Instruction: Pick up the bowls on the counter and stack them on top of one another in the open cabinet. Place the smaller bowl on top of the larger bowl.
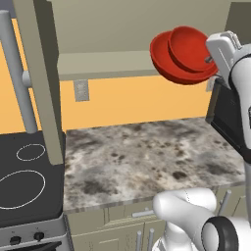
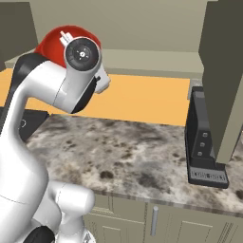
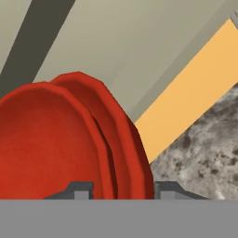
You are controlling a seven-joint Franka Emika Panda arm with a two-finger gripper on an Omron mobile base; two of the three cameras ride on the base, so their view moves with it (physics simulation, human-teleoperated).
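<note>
The two red bowls hang nested and tilted on edge in front of the open cabinet's shelf (image 1: 103, 63). The smaller bowl (image 1: 188, 46) sits inside the larger bowl (image 1: 164, 61). My gripper (image 1: 210, 59) comes in from the right and is shut on their rims. In the hand view the smaller bowl (image 3: 42, 148) and the larger bowl (image 3: 125, 135) both lie between the fingertips (image 3: 81, 189) of my gripper (image 3: 124, 189). From the right base view only a red bowl edge (image 2: 50, 47) peeks out behind my wrist. The counter (image 1: 147, 152) below holds no bowl.
The cabinet's open door (image 1: 41, 73) hangs at the left, another door panel (image 2: 225, 71) at the right. A black appliance (image 2: 201, 142) stands on the counter's right end. The black stovetop (image 1: 24, 181) lies left of the counter. A wall outlet (image 1: 81, 90) sits under the shelf.
</note>
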